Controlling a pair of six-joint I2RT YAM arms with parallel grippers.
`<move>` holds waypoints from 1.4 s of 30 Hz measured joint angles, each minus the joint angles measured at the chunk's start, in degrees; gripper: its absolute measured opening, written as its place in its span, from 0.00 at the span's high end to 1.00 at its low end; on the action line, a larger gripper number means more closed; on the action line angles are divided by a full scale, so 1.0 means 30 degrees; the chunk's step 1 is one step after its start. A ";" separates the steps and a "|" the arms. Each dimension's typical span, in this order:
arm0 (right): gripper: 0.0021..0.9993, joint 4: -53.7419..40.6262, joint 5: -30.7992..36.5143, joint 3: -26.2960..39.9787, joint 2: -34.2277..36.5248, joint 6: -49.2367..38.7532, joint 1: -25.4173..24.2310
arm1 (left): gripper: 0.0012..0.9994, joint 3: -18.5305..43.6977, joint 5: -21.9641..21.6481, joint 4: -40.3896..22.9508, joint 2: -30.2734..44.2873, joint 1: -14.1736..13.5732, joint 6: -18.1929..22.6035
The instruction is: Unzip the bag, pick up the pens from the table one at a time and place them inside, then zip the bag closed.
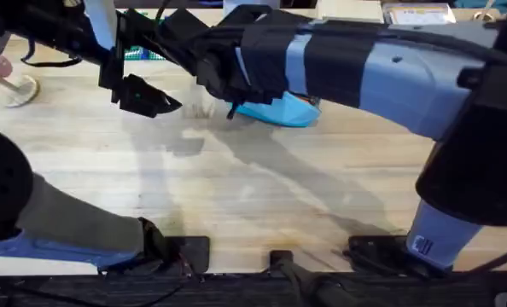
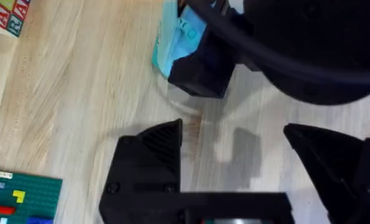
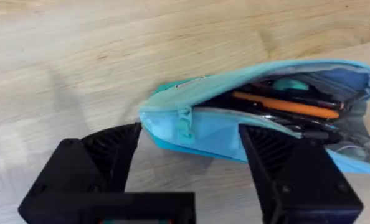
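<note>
Spanning the table (image 1: pixel 236 196), the right arm hovers its wide-open, empty gripper (image 3: pixel 191 155) around the unzipped bag (image 3: pixel 235 127), orange pen (image 3: pixel 284 104) inside; the left gripper (image 2: pixel 235 149), also spread and empty, waits nearby.

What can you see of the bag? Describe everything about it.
The bag is a light blue, soft fabric pouch lying on its side on the table. Its zip is mostly open, with the teal pull near one end. Inside are an orange pen and dark pens. The right gripper straddles its closed end, jaws open.
</note>
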 joint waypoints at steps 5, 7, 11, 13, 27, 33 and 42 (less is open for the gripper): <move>0.15 -0.0035 0.0091 0.0000 0.0079 -0.0073 -0.0069 | 0.01 0.0000 0.0000 0.0000 0.0000 0.0000 -0.0005; 0.17 -0.0028 0.0123 0.0000 0.0079 -0.0073 -0.0086 | 0.01 0.0000 0.0000 0.0000 0.0000 0.0000 -0.0007; 0.23 -0.0032 0.0153 0.0000 0.0079 -0.0073 -0.0086 | 0.01 0.0000 0.0000 0.0000 0.0000 0.0000 -0.0007; 0.26 -0.0035 0.0181 0.0000 0.0073 -0.0073 -0.0086 | 0.01 0.0000 0.0000 0.0000 0.0000 0.0000 -0.0005; 0.42 -0.0028 0.0254 0.0029 0.0754 -0.0160 -0.0086 | 0.01 0.0000 0.0000 0.0000 0.0000 0.0000 -0.0007; 0.55 -0.0028 0.0254 0.0029 0.0756 -0.0160 -0.0086 | 0.01 0.0000 0.0000 0.0000 0.0000 0.0000 -0.0004; 0.74 0.0198 0.0489 0.0029 0.0754 -0.0197 -0.0086 | 0.01 0.0000 0.0000 0.0000 0.0000 0.0000 0.0000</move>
